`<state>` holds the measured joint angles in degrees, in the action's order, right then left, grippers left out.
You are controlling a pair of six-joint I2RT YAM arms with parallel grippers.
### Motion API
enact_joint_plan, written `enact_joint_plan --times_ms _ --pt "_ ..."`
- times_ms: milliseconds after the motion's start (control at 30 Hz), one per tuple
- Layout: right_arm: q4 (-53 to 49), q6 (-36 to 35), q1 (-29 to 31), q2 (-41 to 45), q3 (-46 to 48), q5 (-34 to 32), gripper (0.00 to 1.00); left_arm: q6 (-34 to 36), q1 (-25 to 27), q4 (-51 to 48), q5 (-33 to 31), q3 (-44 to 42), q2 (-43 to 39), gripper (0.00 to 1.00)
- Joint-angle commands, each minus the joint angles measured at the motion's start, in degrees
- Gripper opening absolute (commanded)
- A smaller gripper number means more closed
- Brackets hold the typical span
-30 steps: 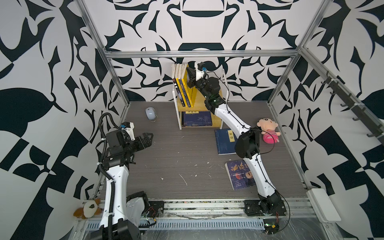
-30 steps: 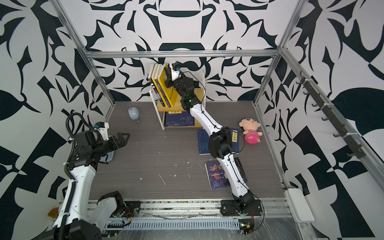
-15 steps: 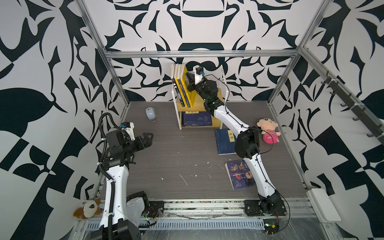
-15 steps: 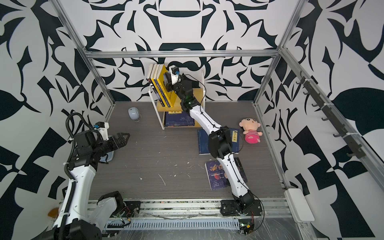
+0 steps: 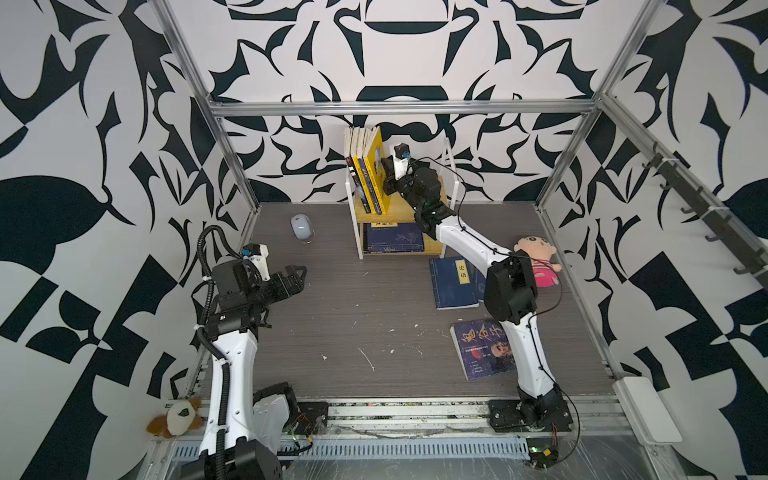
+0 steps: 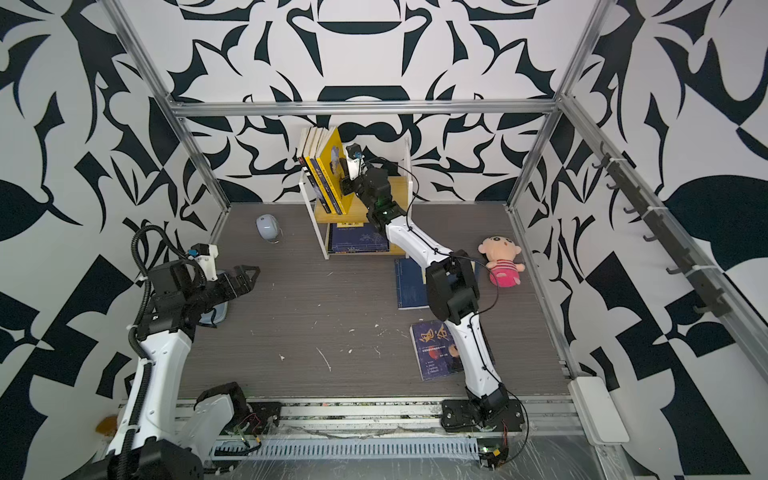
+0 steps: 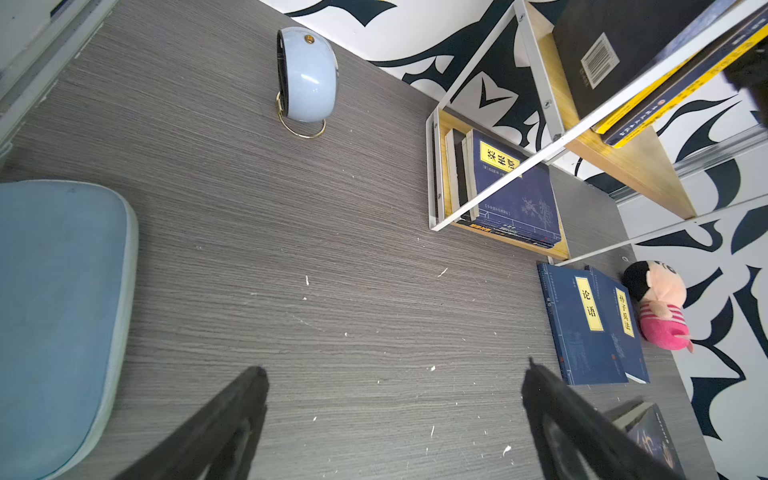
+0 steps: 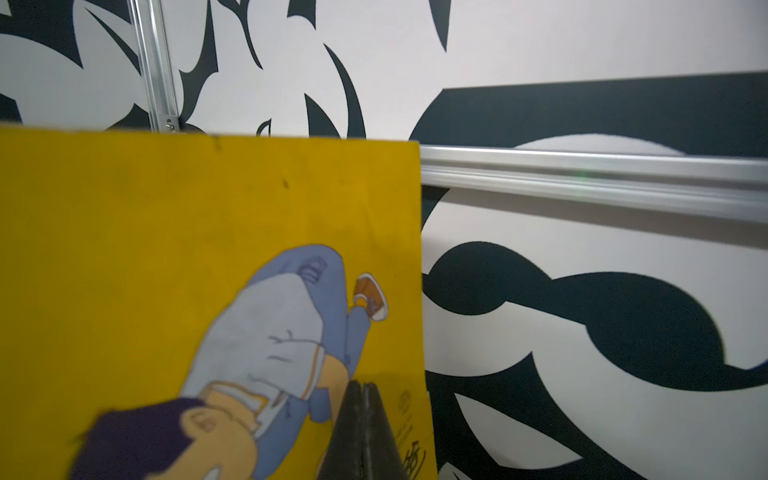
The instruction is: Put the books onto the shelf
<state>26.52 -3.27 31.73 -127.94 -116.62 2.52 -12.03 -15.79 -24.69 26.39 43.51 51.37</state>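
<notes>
The right claw (image 8: 360, 388), jaws pressed shut and empty, seems to lean its tips on the bright yellow cartoon-cover paperback (image 8: 208, 216). That is the outermost of the row of thin books (image 5: 365, 174) standing at the left end of the upper board of the small white-framed wooden shelf (image 5: 354, 228), by the back edge of the grey worktop (image 5: 353, 324). Navy paperbacks (image 5: 392, 239) lie flat on the lower board. Left to shelve, I judge, are two overlapping navy books (image 7: 582, 324) and a dark blue portrait book (image 5: 478, 353) along the right edge. The left claw (image 7: 395, 370) hangs wide open near the left edge.

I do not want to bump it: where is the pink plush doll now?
In both top views the plush doll lies at the table's right edge, beside the navy book, right of the shelf.
</notes>
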Motion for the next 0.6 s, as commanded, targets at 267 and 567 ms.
enact_joint_plan --times_ms 267,567 --pt "-5.0 -4.4 0.7 25.6 19.8 -5.3 0.19 -0.6 -0.2 1.0 1.5 -1.3 -0.2 1.00" --pt "-19.3 0.0 0.7 43.9 38.2 -9.8 0.50 -2.3 -0.1 2.0 4.6 -1.5 1.0 1.00"
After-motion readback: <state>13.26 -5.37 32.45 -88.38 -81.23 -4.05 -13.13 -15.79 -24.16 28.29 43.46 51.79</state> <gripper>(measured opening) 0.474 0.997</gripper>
